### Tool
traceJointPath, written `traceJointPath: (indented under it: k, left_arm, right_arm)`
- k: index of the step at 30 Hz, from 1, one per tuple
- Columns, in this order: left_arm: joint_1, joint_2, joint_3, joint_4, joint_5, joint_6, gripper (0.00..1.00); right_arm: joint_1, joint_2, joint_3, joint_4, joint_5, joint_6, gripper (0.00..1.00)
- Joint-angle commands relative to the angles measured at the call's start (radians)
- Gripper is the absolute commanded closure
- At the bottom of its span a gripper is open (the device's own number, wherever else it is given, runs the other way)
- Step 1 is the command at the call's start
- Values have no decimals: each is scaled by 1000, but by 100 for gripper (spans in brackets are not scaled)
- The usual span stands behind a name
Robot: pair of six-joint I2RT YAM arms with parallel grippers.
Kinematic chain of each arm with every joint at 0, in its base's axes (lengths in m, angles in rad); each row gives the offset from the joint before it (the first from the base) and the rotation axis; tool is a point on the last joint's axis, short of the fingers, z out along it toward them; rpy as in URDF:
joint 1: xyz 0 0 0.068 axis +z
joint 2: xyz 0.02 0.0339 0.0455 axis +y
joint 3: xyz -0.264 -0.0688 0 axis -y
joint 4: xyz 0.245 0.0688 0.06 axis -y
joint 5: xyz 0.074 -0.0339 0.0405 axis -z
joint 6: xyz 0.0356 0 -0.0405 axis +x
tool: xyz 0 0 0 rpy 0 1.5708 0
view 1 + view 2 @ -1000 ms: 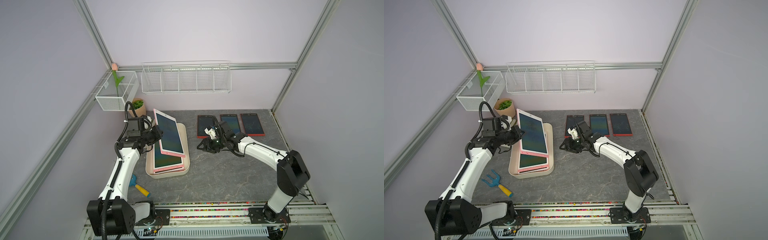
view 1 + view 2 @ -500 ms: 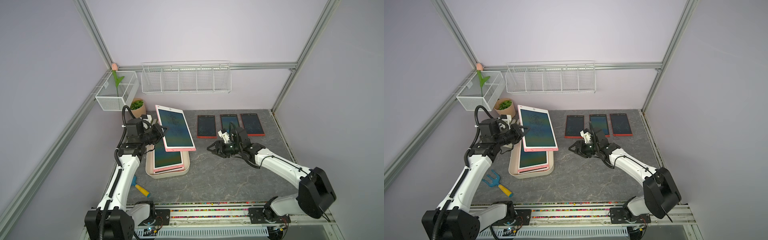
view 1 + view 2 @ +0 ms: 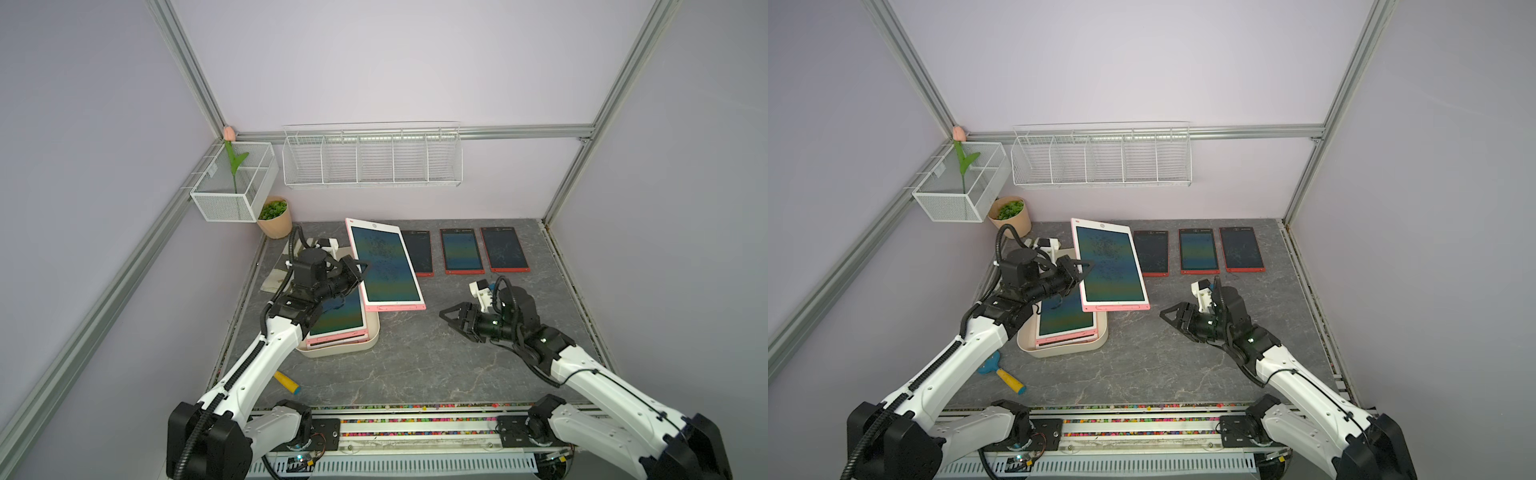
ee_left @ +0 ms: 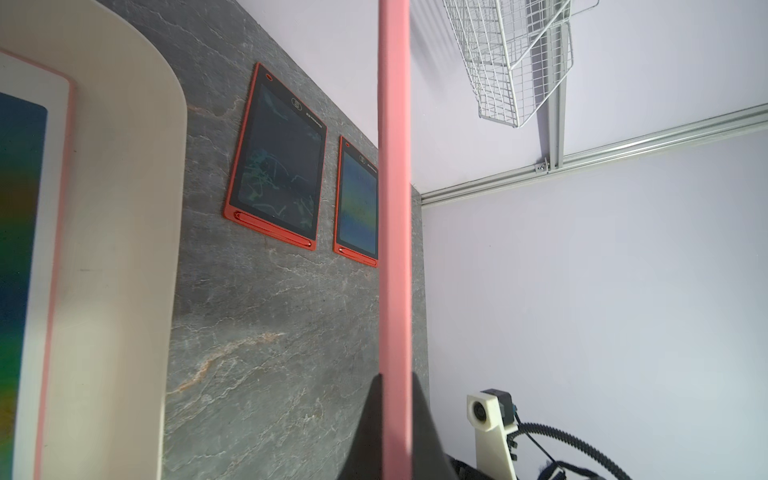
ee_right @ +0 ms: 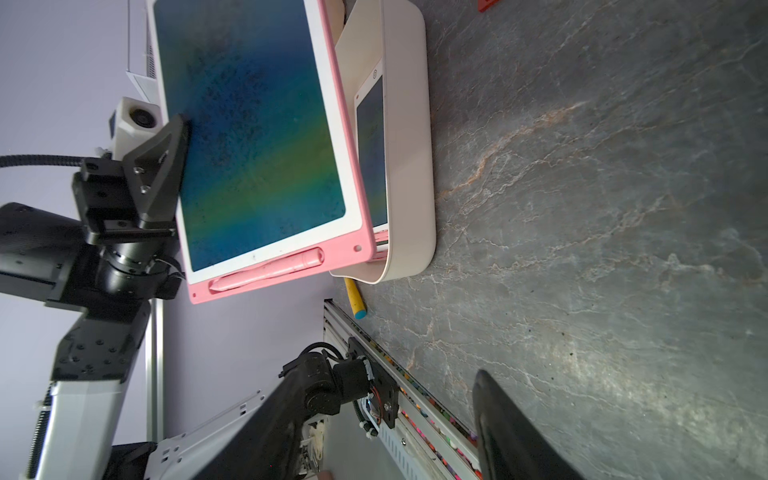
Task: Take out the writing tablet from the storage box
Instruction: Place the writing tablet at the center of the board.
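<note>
Left end effector (image 3: pixel 362 267): clenched on one long edge of the pink-framed writing tablet (image 3: pixel 386 266); the left wrist view shows both fingers pinching that edge.
Right end effector (image 3: pixel 453 320): jaws spread and empty, well above the table (image 3: pixel 415 365), pointing at the tablet but well apart from it.
Writing tablet: in the air, screen up and slightly tilted, part over the storage box (image 3: pixel 353 349) and part over bare table beside it.
Storage box: more pink tablets (image 3: pixel 336 320) lie stacked inside.
Table rear: three red tablets (image 3: pixel 461 251) lie flat in a row.
Step in hand: likely the carry-out, with the lift done and the tablet not yet set down.
Next move: probably carry it sideways, clear of the rim, then lower it flat near the row or pass it to the waiting right end effector. A one-edge grip calls for slow travel.
</note>
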Motion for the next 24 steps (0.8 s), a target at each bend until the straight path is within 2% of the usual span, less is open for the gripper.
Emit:
traceJointPath:
  k: [1,8,11,18,24]
  left_arm:
    - [-66,-5,-41,152,-107,-100,100]
    - [-223,51,-107,315,-208,-191,100]
    - [-282,72,-99,335,-255,-189,100]
    - [-319,140,-102,411,-294,-225,100]
    - [-322,165,-104,443,-303,-251,100]
  right_arm:
    - [-2,-73,-56,-10,23,88,31]
    - [-2,-175,-131,40,46,130,30]
    - [-1,-208,-152,40,63,147,29]
    - [17,-175,-162,91,87,169,29]
    - [34,-129,-157,136,104,177,34]
